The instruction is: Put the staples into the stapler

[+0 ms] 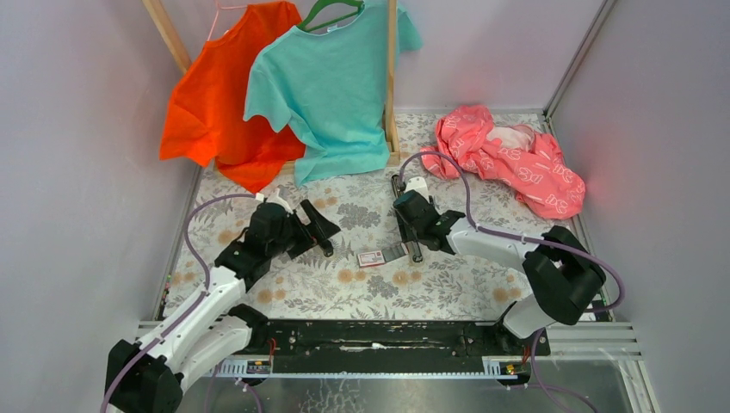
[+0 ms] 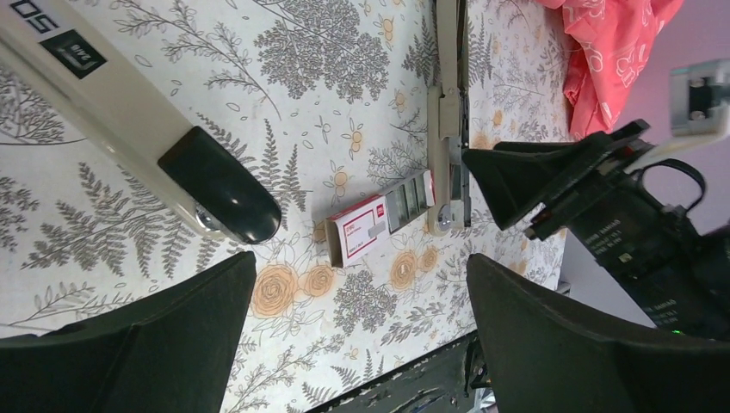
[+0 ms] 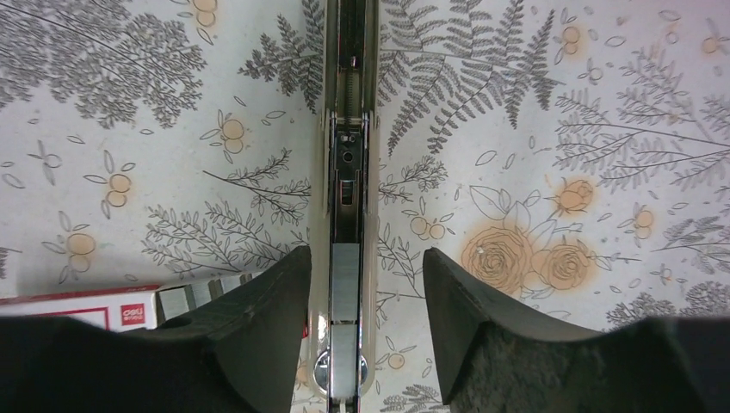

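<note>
Top external view is showing the small flat red-and-white cardboard box of staples (image 1: 371, 258) lying on the grey floral-print tablecloth (image 1: 448, 292) near the middle of the table, between the two arms. Its long axis is running left to right with a slight tilt. Its inner tray of grey metal staple strips (image 1: 393, 252) is sticking out of the right end, pointing at the long cream-and-metal stapler (image 3: 347, 129) and ending just beside it. The stapler is lying flat with its long axis running near to far, crosswise to the box. Its magazine channel is facing up and open, with a grey strip sitting in it near the riveted end closest to the box. The right gripper (image 3: 366, 258) is reaching down over that end with its fingers apart, one on each side of the channel, clamping nothing. The left gripper (image 1: 330, 238) is hovering left of the box with its jaws spread wide and empty. Under it a cream plastic bar with a black rounded tip (image 2: 172, 155) is lying apart from the box, tip pointing toward it. An orange T-shirt (image 1: 215, 112) and a teal T-shirt (image 1: 331, 95) are hanging at the back, and a crumpled pink cloth (image 1: 516, 159) is lying in the far right corner.
</note>
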Controlling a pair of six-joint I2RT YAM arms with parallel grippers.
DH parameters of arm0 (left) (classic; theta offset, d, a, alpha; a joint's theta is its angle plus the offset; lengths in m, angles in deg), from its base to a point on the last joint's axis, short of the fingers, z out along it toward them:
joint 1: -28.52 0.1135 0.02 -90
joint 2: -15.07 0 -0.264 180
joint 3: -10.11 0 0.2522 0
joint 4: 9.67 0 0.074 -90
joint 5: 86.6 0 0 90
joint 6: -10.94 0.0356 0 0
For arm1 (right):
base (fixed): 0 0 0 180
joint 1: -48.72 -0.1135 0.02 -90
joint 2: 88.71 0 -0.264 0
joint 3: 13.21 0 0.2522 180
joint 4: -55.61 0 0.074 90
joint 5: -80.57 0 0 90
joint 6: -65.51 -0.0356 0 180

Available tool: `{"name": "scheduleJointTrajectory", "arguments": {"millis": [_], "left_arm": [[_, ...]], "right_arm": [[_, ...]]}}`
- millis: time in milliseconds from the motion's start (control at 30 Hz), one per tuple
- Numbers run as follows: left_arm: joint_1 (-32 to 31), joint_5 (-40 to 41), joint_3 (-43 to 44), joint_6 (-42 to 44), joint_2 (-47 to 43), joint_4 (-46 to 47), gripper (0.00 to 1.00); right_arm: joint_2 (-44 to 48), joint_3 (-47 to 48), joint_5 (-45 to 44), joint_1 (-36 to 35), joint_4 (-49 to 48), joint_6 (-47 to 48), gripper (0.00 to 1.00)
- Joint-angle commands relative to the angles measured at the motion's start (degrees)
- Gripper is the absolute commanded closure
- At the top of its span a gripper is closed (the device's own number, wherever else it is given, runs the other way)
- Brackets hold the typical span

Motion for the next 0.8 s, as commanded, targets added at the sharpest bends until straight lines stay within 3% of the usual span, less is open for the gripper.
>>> {"name": "scheduleJointTrajectory", "arguments": {"millis": [0, 267, 633, 767], "left_arm": [[-0.7, -2.8, 1.8, -0.5, 2.9, 7.4, 0.0], [-2.0, -3.3, 3.0, -1.1, 9.2, 12.4, 0.0], [-2.9, -3.9, 6.0, -4.1, 20.3, 19.7, 0.0], [-2.9, -3.0, 4.7, -7.1, 23.0, 24.0, 0.0]], "right_arm": [[-2.7, -0.6, 2.0, 1.1, -2.9, -1.1, 0.45], [-5.1, -0.9, 4.1, 1.4, -3.5, -0.3, 0.52], [-3.7, -3.1, 15.2, 1.4, -8.4, 4.3, 0.85], [-3.1, -3.5, 18.6, 1.3, -10.7, 6.4, 0.9]]}}
